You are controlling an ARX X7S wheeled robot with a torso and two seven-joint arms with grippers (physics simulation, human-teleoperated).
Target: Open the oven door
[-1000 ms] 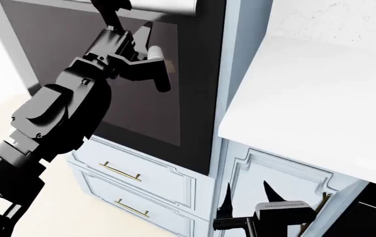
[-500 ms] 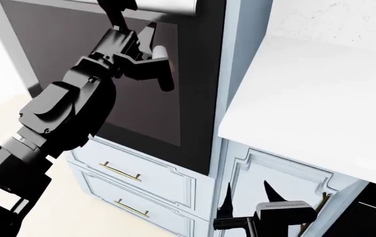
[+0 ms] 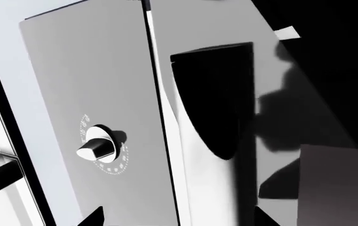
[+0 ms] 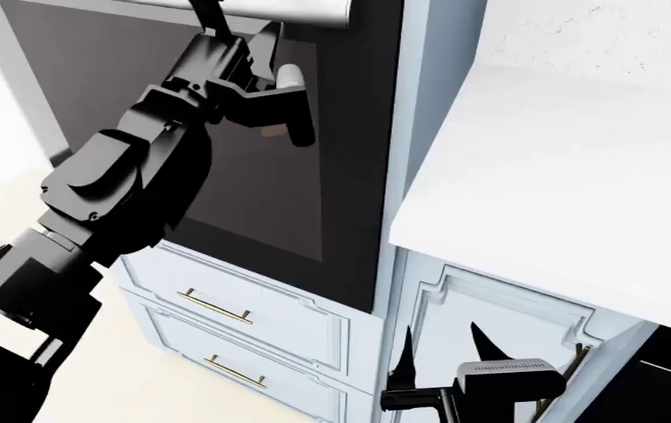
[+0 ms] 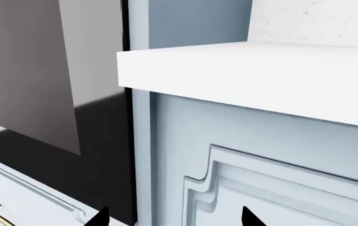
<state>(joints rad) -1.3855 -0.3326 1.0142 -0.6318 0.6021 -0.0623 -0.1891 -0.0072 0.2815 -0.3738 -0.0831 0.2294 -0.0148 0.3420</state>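
1. Nearest the head camera, the right gripper (image 4: 441, 339) hangs idle by the pale blue cabinet front (image 4: 494, 313) under the white countertop (image 4: 570, 176); its fingers stand apart, holding nothing.
2. Further off, the left gripper (image 4: 235, 31) reaches up at the silver handle (image 4: 282, 11) along the oven door (image 4: 276, 194)'s top edge; its fingers look spread, not yet closed on the bar, though the head view cuts them off.
3. The door stands upright and shut, above the drawer fronts (image 4: 241, 308); the control knob (image 3: 98, 147) sits above the handle.
4. To do this well, seat both fingers round the bar, grip firmly, then pull outward and down along the hinge's arc; a poor grip would likely slip.
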